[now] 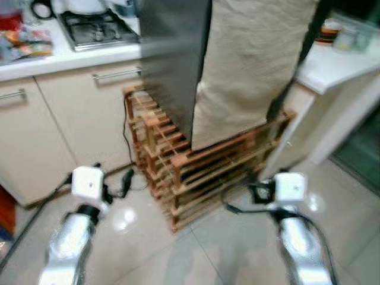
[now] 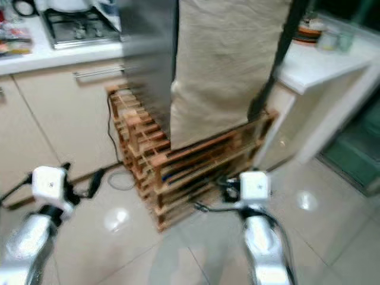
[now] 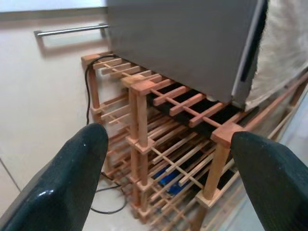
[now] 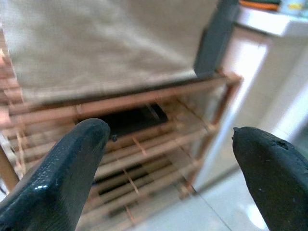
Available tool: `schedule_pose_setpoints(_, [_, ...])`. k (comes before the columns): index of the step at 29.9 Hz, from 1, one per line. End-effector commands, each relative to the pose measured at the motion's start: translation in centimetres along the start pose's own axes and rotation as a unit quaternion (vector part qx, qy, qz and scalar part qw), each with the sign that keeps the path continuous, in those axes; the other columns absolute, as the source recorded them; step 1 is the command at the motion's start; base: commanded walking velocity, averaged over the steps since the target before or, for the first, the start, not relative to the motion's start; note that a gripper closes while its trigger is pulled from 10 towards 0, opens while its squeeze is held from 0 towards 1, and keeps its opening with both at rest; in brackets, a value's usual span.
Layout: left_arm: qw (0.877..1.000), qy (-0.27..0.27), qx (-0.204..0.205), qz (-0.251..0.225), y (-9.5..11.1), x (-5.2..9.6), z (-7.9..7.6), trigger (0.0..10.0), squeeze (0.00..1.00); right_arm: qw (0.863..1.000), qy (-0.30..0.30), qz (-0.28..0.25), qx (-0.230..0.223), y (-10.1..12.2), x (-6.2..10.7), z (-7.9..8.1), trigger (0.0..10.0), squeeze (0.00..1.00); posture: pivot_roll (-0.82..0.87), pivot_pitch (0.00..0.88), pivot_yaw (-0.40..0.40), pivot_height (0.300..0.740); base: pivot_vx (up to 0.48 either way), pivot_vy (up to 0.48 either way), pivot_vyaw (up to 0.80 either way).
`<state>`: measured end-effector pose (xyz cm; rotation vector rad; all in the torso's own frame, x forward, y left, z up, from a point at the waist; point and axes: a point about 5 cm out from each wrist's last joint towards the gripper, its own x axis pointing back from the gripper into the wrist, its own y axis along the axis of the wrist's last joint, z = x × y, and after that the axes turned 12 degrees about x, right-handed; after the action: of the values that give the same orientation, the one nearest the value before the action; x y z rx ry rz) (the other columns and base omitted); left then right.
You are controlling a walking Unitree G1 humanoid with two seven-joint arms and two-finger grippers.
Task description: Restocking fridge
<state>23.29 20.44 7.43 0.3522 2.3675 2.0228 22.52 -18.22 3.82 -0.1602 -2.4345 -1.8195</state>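
Observation:
A grey fridge point(image 1: 172, 65) stands on a low wooden slatted rack point(image 1: 196, 172), and a beige cloth point(image 1: 249, 65) hangs over its front. My left arm point(image 1: 77, 231) and right arm point(image 1: 297, 231) reach forward low over the floor, just short of the rack. In the left wrist view my left gripper point(image 3: 166, 137) is open, facing the rack's corner under the fridge's grey side point(image 3: 183, 43). In the right wrist view my right gripper point(image 4: 168, 130) is open too, facing the rack point(image 4: 144, 144) below the cloth point(image 4: 106, 43). Neither holds anything.
Cream cabinets point(image 1: 59, 113) under a counter with a gas hob point(image 1: 98, 27) stand at the left. A black cable point(image 1: 126, 148) runs down beside the rack. A white table point(image 1: 332, 65) stands at the right. Glossy tiled floor point(image 1: 208, 249) lies in front.

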Motion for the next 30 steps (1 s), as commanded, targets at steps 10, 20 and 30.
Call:
schedule_pose_setpoints(10, [0.998,-0.028,0.003,-0.054,2.8,-2.6,-2.4,10.0,0.0,0.999,0.034,-0.04,-0.007,3.1,-2.0,2.8,10.0,0.0,-0.05,0.0,-0.036,0.74,0.0,0.466,-0.8])
schedule_pose_setpoints(20, [0.997,-0.012,-0.005,-0.073,3.6,-3.3,-2.5,10.0,0.0,0.998,0.041,-0.041,0.007,3.2,-2.8,2.4,10.0,0.0,-0.04,0.0,-0.06,0.74,0.314,0.34,-0.78])
schedule_pose_setpoints(30, [0.997,-0.03,-0.004,-0.071,3.2,-1.5,-1.8,10.0,0.0,0.997,-0.003,-0.077,-0.02,4.6,-1.2,0.2,10.0,0.0,-0.09,0.0,-0.054,0.74,0.129,0.141,-0.31])
